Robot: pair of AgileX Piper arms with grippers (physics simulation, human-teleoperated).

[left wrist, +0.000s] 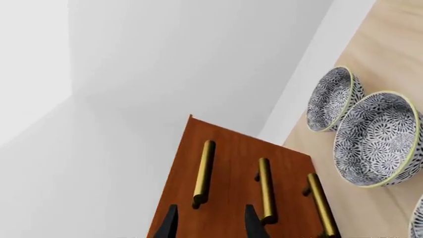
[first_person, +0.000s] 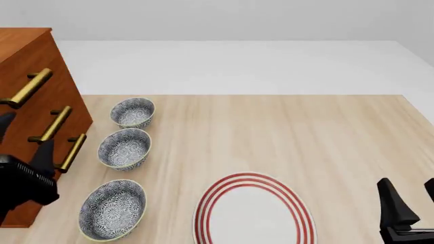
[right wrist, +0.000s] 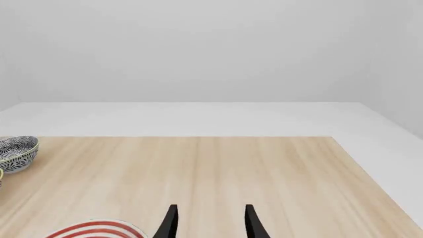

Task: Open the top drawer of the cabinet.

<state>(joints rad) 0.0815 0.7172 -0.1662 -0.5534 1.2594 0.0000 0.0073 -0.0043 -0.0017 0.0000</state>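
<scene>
The cabinet (first_person: pixel 24 38) stands at the table's far left, reddish-brown, its three brass handles facing the bowls. The top drawer (first_person: pixel 48 58) looks flush with the front, and its brass handle (first_person: pixel 28 87) is the highest bar. My left gripper (first_person: pixel 24 138) hangs open just in front of the cabinet, around the height of the middle handle. In the left wrist view the top drawer (left wrist: pixel 188 158) carries its handle (left wrist: pixel 203 171), whose near end sits in line between the open left gripper (left wrist: pixel 210 220) fingers, a little beyond the tips. My right gripper (first_person: pixel 410 195) (right wrist: pixel 210 220) is open, holding nothing.
Three patterned bowls (first_person: pixel 133 112) (first_person: pixel 125 147) (first_person: pixel 113 208) line up beside the cabinet front. A white plate with red rings (first_person: pixel 254 213) lies at the near middle. The middle handle (left wrist: pixel 266 191) and bottom handle (left wrist: pixel 320 203) are close to the left fingers.
</scene>
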